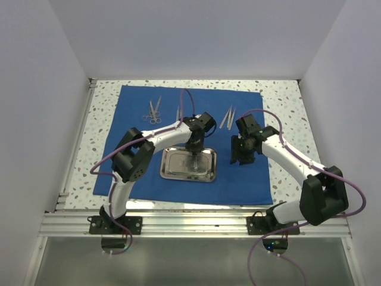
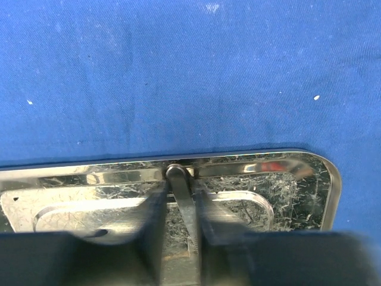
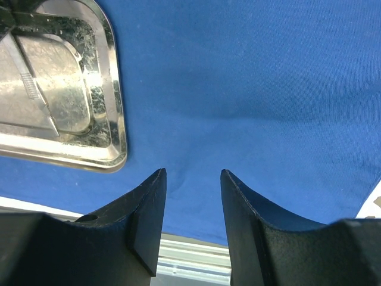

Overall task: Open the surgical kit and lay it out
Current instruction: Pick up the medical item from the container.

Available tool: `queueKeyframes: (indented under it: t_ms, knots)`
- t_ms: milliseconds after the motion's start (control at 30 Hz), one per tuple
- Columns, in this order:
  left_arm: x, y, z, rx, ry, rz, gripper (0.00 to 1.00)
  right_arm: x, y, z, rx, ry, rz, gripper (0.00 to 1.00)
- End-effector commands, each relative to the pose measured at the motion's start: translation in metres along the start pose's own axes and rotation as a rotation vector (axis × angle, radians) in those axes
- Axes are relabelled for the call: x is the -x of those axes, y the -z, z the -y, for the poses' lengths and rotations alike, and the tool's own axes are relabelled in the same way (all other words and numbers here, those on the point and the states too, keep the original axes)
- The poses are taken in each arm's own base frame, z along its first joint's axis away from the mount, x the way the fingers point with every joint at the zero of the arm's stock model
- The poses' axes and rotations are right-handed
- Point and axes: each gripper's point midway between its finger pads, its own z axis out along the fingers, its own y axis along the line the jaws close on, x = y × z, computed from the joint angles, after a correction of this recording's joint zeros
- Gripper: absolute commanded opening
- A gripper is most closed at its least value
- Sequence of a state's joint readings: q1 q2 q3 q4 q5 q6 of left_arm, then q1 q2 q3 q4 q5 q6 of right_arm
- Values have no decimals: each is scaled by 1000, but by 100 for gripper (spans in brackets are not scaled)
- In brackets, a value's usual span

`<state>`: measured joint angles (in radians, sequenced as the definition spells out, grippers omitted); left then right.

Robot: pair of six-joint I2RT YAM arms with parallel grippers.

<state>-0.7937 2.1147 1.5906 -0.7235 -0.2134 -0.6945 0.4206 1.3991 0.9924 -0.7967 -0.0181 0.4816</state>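
The surgical kit's royal-blue cloth (image 1: 250, 173) lies spread flat on the table. A shiny steel tray (image 1: 172, 174) rests on its near middle. My left gripper (image 1: 193, 158) points down into the tray. In the left wrist view its fingertips (image 2: 156, 193) pinch the rounded end of a thin flat metal instrument (image 2: 181, 196) against the tray's far wall (image 2: 268, 167). My right gripper (image 1: 241, 158) hovers over bare cloth (image 3: 250, 89) to the right of the tray (image 3: 113, 119), open (image 3: 191, 173) and holding nothing.
Scissors (image 1: 153, 112), another slim tool (image 1: 178, 113) and a pair of tweezers (image 1: 227, 118) lie on the cloth's far part. An aluminium rail (image 1: 196, 223) runs along the near table edge. White walls stand on three sides.
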Motion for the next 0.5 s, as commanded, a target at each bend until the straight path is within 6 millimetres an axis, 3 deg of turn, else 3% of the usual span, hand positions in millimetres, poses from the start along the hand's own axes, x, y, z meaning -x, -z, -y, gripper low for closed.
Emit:
queueKeyframes:
  t_ms: [0,167,467]
  knots:
    - [-40,-21,-11,56,-12,-127,20,5,6,-3,13,0,27,46]
    - [-37,-23,-8,47,-25,-122,0,7,8,-4,13,0,32,46]
    - [27,33,0,48,-50,32,0,11,11,-5,12,-9,43,46]
